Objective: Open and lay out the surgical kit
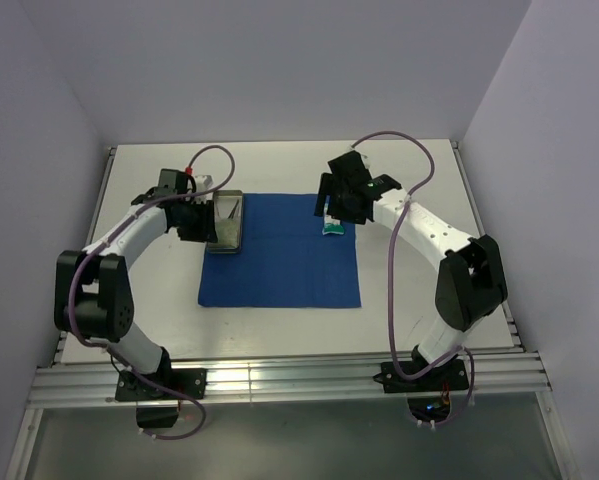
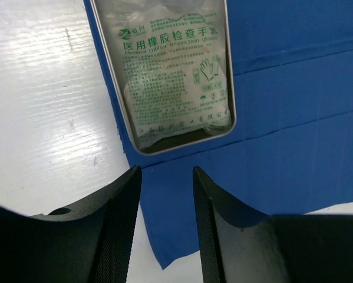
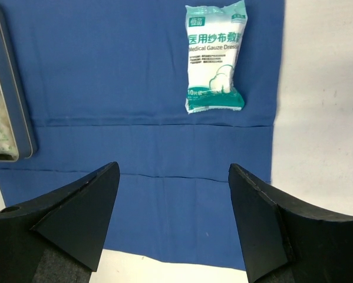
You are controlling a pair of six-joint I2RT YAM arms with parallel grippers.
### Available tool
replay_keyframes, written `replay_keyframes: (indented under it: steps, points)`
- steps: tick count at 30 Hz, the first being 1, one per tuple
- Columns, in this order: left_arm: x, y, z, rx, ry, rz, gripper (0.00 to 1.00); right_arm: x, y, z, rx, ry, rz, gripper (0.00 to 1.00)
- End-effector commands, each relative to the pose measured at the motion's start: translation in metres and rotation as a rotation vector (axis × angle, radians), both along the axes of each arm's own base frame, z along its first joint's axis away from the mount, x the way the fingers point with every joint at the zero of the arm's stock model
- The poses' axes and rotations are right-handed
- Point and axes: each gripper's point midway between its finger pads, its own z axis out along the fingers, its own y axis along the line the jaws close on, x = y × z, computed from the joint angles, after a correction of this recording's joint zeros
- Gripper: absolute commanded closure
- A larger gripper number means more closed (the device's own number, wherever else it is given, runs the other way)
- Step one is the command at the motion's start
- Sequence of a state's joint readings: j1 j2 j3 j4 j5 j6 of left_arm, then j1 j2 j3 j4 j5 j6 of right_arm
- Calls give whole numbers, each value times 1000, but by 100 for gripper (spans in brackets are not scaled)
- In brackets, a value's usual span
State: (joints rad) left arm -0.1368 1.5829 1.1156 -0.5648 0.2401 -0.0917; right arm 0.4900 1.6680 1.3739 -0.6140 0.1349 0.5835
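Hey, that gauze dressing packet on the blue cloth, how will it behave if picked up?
The gauze dressing packet looks puffy and crinkled, so it is probably soft, light and squashy rather than stiff. Its glossy film may be slippery. Lying flat on the blue cloth, it should not roll.

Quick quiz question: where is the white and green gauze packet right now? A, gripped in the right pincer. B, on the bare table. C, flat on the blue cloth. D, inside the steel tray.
C: the gauze packet lies flat on the blue cloth, apart from the steel tray, and the right pincer is open and empty.
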Motion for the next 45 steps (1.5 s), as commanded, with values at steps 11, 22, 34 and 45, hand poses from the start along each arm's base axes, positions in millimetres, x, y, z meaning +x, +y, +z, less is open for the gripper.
replay_keyframes:
  steps: [11, 22, 34, 45]
  points:
    - [45, -17, -9, 29, -25, 39, 52, 1, 9, 20, 44, -60, 18, 18]
    - [50, -15, -25, 57, 16, 74, 54, 5, 11, 22, 40, -66, 29, 18]
    - [43, -23, -44, 37, 84, 44, 87, 5, 9, 17, 21, -54, 35, 19]
    - [47, -24, 0, 11, -15, 51, 100, 1, 11, 22, 36, -65, 49, 20]
